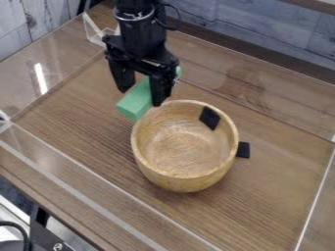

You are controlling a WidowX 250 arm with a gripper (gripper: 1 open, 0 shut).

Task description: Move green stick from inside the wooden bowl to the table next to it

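— Jaws first: how wide, and on what?

— Gripper [143, 88] points straight down, black fingers [163, 86] on either side of the green stick. Green stick [133, 101] is between the tips and reaches just below them. Whether a fingertip touches it, or the jaws are closed on it, cannot tell from this angle.

— So where is the stick?

— Between the jaws, outside the wooden bowl [185, 145]. It sits just beside the bowl's rim on the far left side; touching the wall or slightly apart, cannot tell.

— Anything around the jaws?

— Bowl is just below and to the right of the fingertips in the picture, upright, pale grained inside. One small black piece [209, 118] leans on the bowl's inner wall at the far right, well away from the jaws. Second black piece [242, 150] sits outside the bowl against its right side. Clear acrylic walls [53, 69] run along the table edges, to the left of and behind the arm.

— Anything in the way?

— Right finger hangs close to the bowl's rim. Fingers hide the stick's upper part.

— Look of the stick?

— Flat, bright green, matte, rectangular, no markings. Only its lower end shows below the fingertips.
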